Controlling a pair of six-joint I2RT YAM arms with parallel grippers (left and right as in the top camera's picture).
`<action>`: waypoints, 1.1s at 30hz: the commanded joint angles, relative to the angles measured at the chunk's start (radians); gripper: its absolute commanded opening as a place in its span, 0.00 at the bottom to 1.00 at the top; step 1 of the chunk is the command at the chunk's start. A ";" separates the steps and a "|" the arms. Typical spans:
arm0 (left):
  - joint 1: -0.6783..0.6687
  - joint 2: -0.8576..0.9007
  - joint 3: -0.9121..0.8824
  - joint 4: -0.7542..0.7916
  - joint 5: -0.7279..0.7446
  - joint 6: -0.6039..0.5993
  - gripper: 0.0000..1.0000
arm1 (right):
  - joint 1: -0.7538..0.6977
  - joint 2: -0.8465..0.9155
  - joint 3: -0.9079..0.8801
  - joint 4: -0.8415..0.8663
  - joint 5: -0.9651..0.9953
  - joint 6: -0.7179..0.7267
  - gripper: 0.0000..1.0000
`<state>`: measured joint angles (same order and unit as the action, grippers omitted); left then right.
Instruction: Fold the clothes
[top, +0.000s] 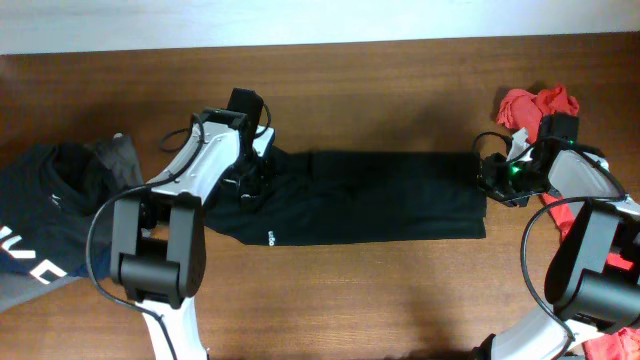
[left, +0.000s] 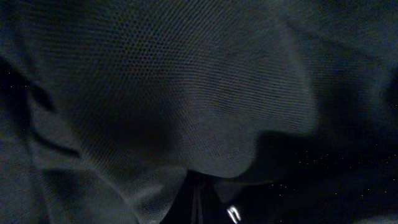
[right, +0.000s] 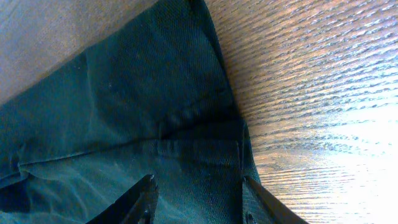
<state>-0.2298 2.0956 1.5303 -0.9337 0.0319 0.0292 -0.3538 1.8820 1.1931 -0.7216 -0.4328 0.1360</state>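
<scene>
Black garment (top: 370, 195) lies flat on the desk (top: 330, 300) as one long band, long axis running left-right across the overhead view. A small white mark (top: 270, 238) sits near its left end, on the front edge.

One arm per end. Left claw (top: 250, 180) is down on the left end, where the cloth bunches. Right claw (top: 488, 172) is at the right-hand short edge. Each end is clearly nearer its own arm, so this looks like a two-arm move along the long axis.

Right claw: fingers (right: 144, 198) are part open and straddle the hemmed corner. Cloth lies between them, with bare desk just outside the far finger. It isn't clamped on anything. Can't tell whether the pads touch the cloth.

Left claw: its wrist view shows the black garment pressed up close, closed fingertips visible at the bottom edge. Overhead hides them under the wrist. Can't tell if it's gripping or not.

My read: the next fold means carrying one short end over toward the other, and the right claw has to close on that hem before any lift. Risk: the left grip is unconfirmed, so the band skews if only one end rises.

Red garment (top: 535, 105) sits behind the right arm, near the black one's right end. Don't snag it.
</scene>
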 joint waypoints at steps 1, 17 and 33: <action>0.016 0.035 0.008 -0.001 -0.060 0.000 0.00 | -0.003 -0.029 0.004 -0.003 -0.013 0.003 0.47; 0.177 0.130 0.008 0.040 -0.171 -0.112 0.00 | 0.003 -0.027 0.000 0.000 -0.008 -0.145 0.79; 0.177 0.129 0.013 0.052 -0.149 -0.112 0.12 | 0.079 0.101 -0.011 0.013 -0.145 -0.206 0.71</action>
<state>-0.0658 2.1544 1.5574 -0.8906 -0.0837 -0.0723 -0.3012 1.9480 1.1931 -0.7052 -0.5423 -0.0528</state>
